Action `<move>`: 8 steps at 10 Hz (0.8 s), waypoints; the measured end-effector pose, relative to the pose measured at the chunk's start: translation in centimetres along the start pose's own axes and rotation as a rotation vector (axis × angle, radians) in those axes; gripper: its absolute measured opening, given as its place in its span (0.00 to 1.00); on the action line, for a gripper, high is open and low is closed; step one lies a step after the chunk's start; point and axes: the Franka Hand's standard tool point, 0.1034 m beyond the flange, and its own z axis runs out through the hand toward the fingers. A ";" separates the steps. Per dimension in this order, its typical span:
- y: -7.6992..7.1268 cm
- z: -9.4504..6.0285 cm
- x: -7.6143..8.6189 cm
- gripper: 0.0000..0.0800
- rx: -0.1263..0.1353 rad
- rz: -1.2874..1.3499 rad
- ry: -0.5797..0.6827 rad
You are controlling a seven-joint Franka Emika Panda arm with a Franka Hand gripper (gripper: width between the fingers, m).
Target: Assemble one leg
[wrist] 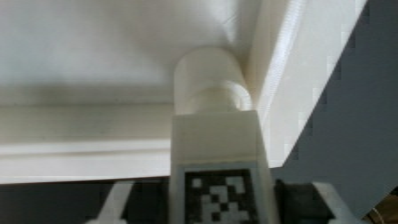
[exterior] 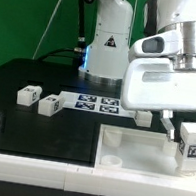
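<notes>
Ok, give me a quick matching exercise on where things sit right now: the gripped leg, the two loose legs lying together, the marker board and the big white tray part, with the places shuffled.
Things:
1. leg held in the gripper
2. two loose legs
3. marker board
4. white tray part

Places:
A. flat on the table behind the tray part, mid-scene
B. nearest the exterior camera
C. on the black table, exterior view's left
D. at the tray part's corner, exterior view's right

Pairs: 1-D, 2-C, 3-A, 4-B.
</notes>
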 end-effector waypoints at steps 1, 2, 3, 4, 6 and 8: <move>0.0 0.0 0.0 0.36 0.000 0.000 0.000; 0.0 0.0 0.0 0.58 0.000 0.000 0.000; 0.0 0.0 0.0 0.76 0.000 0.000 0.000; 0.0 0.0 0.0 0.76 0.000 0.000 0.000; 0.0 0.0 0.0 0.81 0.000 0.000 0.000; 0.0 0.0 0.0 0.81 0.000 0.000 0.000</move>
